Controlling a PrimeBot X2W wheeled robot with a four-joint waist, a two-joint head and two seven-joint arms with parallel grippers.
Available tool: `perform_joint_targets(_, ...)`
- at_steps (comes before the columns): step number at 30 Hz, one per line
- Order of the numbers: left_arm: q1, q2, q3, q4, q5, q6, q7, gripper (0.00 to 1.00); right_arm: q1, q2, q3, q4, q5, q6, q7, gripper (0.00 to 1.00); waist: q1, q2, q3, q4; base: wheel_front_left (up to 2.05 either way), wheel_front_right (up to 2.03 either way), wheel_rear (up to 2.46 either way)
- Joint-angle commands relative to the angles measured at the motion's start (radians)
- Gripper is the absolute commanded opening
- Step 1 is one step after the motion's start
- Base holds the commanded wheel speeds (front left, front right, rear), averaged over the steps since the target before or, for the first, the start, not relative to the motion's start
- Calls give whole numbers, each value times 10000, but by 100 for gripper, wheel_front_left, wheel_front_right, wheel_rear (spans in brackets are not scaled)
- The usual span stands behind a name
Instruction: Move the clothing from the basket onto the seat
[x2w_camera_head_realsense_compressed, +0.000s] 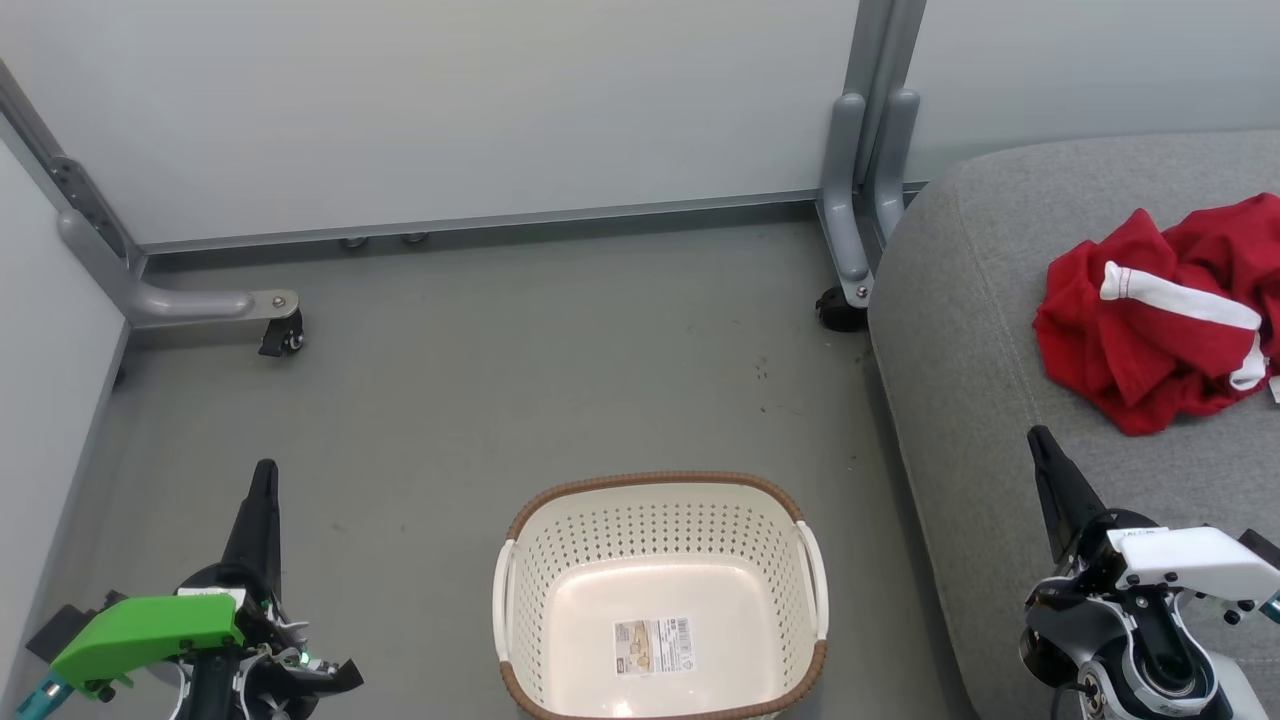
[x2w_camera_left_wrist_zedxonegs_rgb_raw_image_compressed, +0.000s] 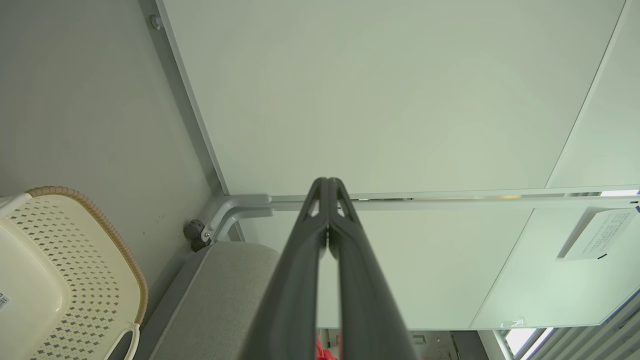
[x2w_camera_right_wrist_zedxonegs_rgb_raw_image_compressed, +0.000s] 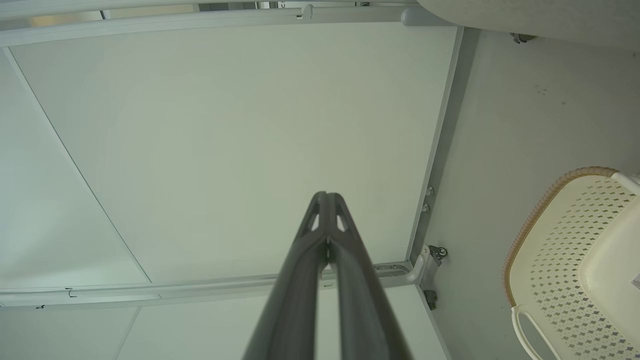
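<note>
You see the clothing (x2w_camera_head_realsense_compressed: 1150, 345) on the seat (x2w_camera_head_realsense_compressed: 960, 340) at right, the basket (x2w_camera_head_realsense_compressed: 650, 530) bottom centre, left gripper (x2w_camera_head_realsense_compressed: 266, 472) and right gripper (x2w_camera_head_realsense_compressed: 1038, 442) jaws closed.

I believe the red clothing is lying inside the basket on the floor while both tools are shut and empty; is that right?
Not quite: the basket is empty apart from its label. The head view shows the clothing crumpled on the seat instead. The left tool and the right tool are indeed shut and empty.
</note>
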Motion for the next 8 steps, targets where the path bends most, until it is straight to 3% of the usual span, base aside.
perform_joint_targets(1,-111,23,17,9,-26,-51,33,0,-59,21,-28,21,-44,4,50,0,0,0,0,0,0,0,0)
perform_joint_targets(8,-111,23,16,8,-27,-51,32,0,-62,38,-53,22,-53,4,76,0,0,0,0,0,0,0,0)
